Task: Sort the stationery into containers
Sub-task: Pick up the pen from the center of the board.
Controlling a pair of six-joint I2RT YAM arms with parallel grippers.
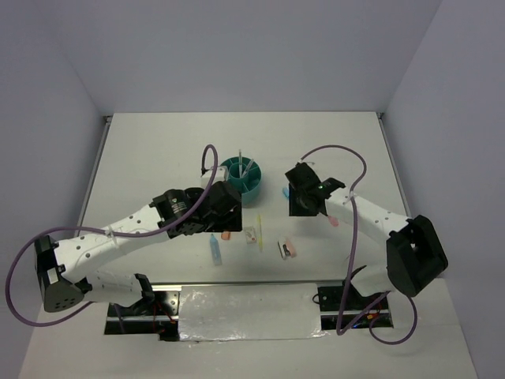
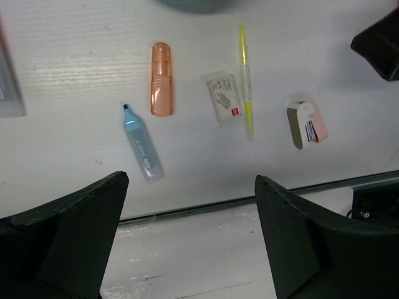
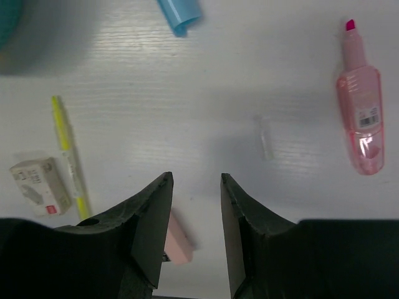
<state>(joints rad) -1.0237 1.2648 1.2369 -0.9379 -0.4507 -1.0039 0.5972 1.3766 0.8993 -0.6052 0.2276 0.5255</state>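
teal bowl (image 1: 241,175) at the back, thin pens (image 1: 241,163) standing in it | orange marker (image 2: 161,79) flat beside light-blue marker (image 2: 143,151), tip bare | white eraser (image 2: 224,97) just beside yellow pen (image 2: 246,81) | pink-white piece (image 2: 307,124) further right | pink marker (image 3: 360,106) uncapped, off alone

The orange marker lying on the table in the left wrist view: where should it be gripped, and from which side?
Probably best to take the orange marker across the middle of its barrel, coming straight down from above. It lies flat, and both long sides look free: the white eraser and light-blue marker lie apart from it.
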